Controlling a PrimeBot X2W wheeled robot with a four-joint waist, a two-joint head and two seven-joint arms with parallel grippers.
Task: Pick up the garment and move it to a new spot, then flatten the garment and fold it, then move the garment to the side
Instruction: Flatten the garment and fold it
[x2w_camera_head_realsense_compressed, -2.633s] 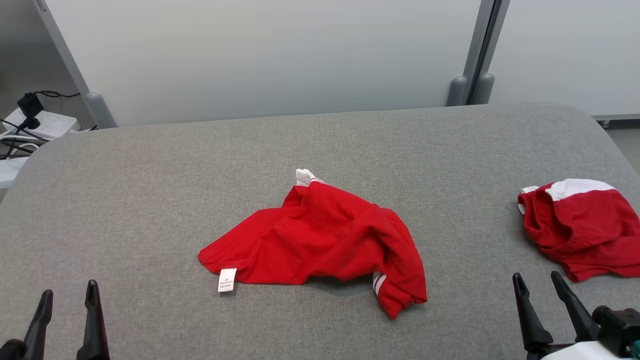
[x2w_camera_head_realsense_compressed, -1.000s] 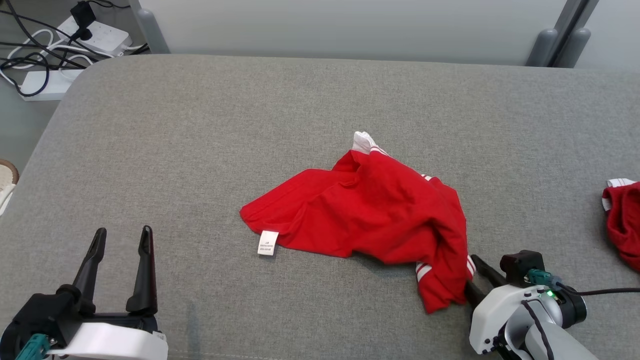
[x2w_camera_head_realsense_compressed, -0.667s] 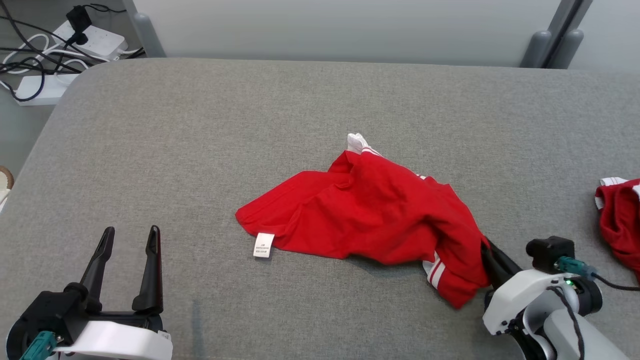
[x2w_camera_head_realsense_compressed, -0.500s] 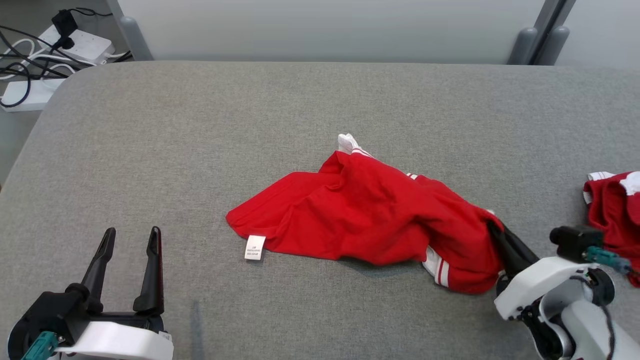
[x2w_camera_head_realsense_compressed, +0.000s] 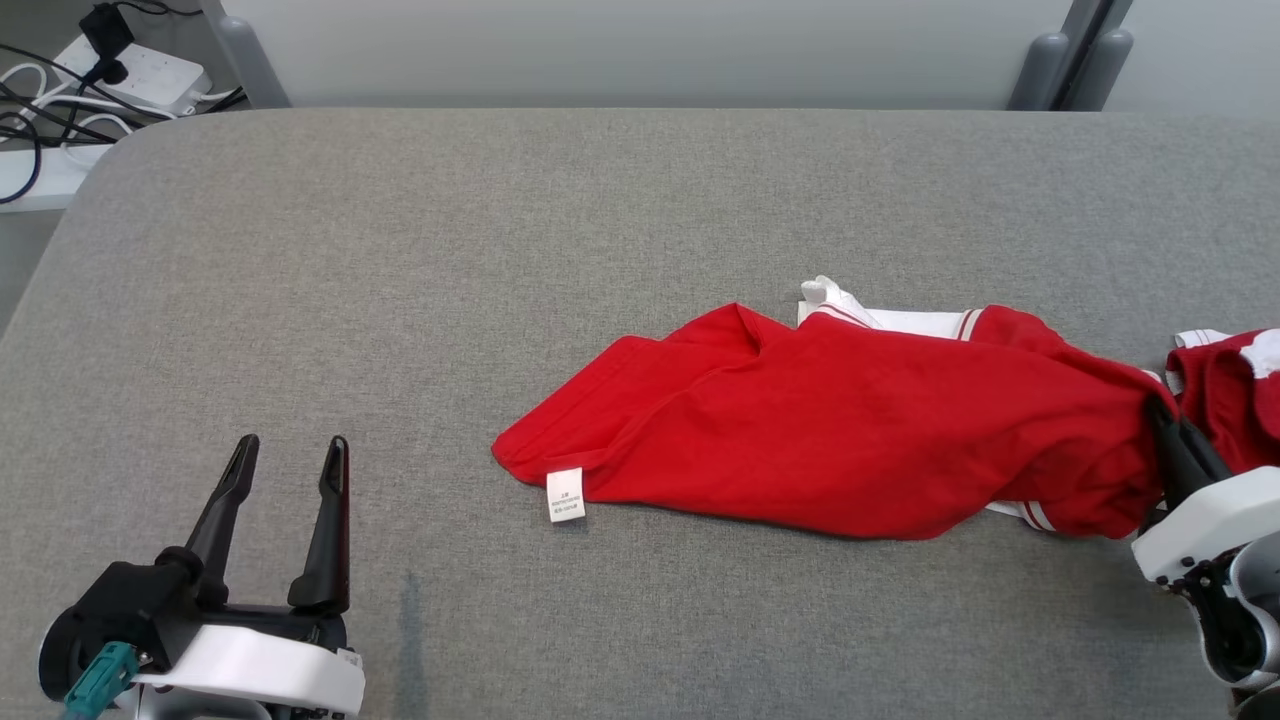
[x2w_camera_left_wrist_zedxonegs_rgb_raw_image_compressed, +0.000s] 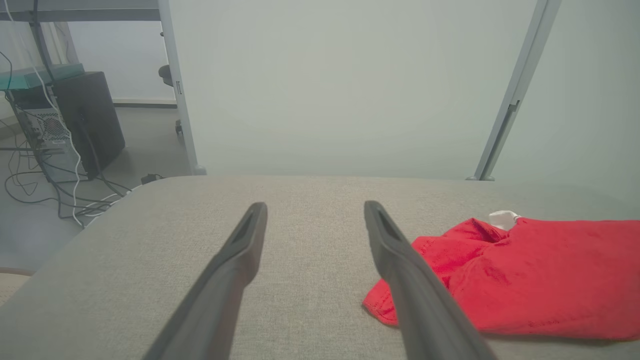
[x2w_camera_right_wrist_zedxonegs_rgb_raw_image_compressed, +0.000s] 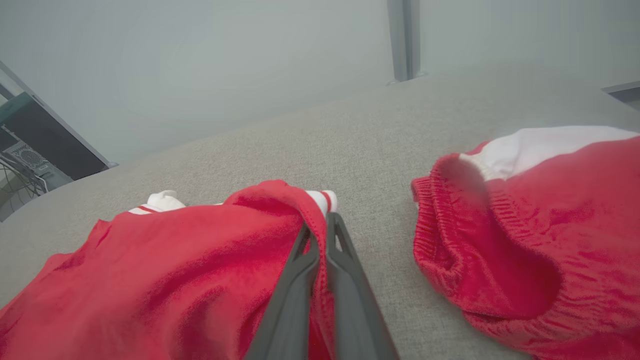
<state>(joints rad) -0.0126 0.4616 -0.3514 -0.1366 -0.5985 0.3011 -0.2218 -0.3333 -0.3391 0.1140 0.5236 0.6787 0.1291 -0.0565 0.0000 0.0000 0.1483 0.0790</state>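
My right jaws clamped on right end of red shirt (x2w_camera_head_realsense_compressed: 850, 430), stretched centre-to-right on grey tabletop (x2w_camera_head_realsense_compressed: 400, 300), beside second red garment (x2w_camera_head_realsense_compressed: 1225, 400). My left jaws apart, empty, near left.

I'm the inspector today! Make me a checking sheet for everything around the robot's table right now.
Surface: grey padded table, fabric-covered, rounded corners.
Job's things: red garment lies stretched out and wrinkled; white tag at its near left edge.
Clutter: second red and white garment bunched close beside it, not touching.
Grippers: left gripper open, above the table; right gripper shut on the red garment's right end.
Cables: power strip and dark cables on the floor, far left.
Surroundings: pale wall panels, grey posts.
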